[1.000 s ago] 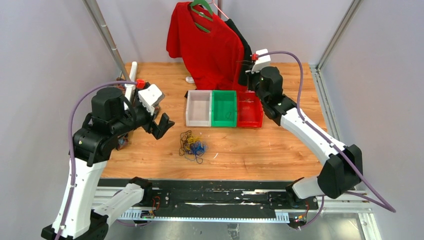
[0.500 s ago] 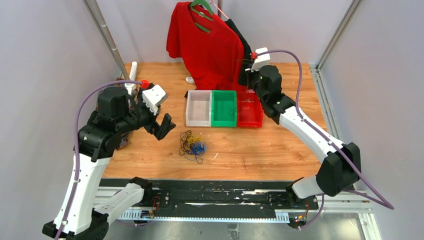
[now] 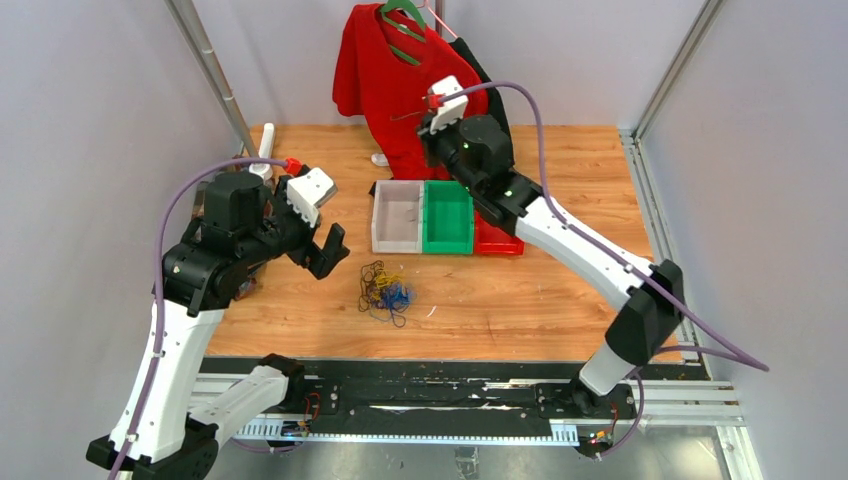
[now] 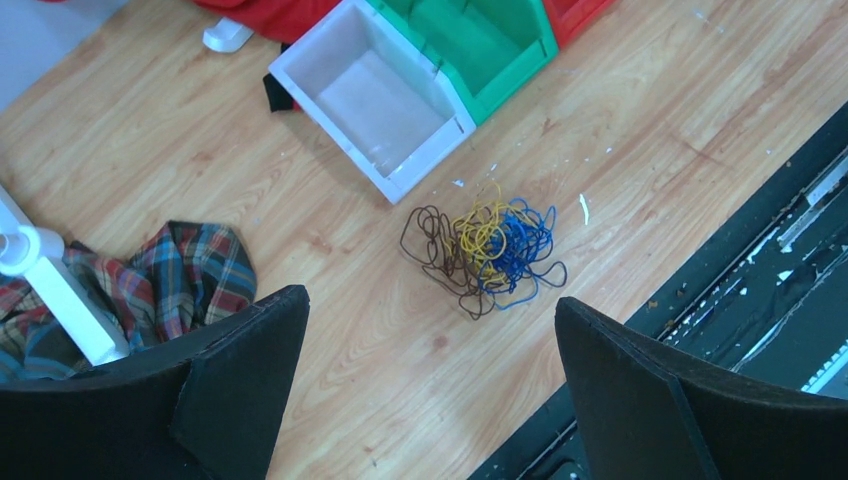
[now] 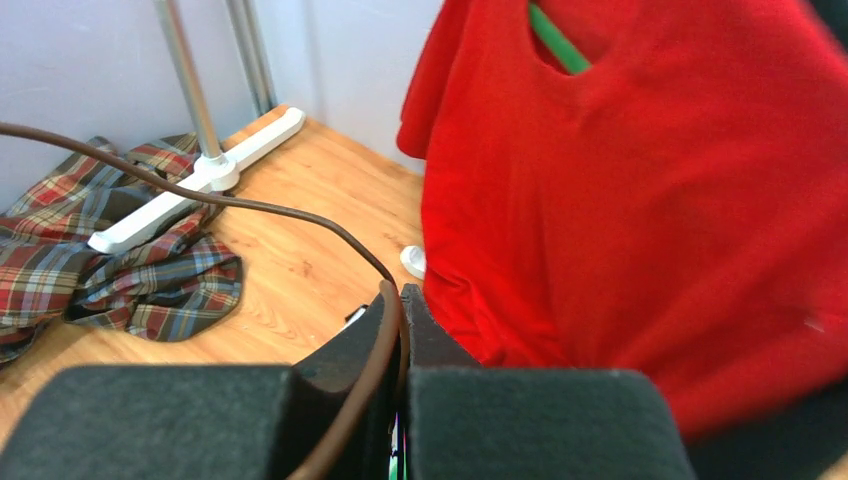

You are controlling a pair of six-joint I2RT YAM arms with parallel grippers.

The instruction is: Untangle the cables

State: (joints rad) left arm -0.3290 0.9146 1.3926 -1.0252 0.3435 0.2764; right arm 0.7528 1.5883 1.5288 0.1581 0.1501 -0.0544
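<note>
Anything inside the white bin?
The white bin looks empty: the left wrist view shows bare floor, no cable. Its near wall hides a thin strip of that floor. The cables lie tangled on the table beside it.

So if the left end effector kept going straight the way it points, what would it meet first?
Most likely the tangle of thin brown, yellow and blue cables on the wooden table, framed by the open left end effector; depth is unclear, so maybe bare wood beside them.
</note>
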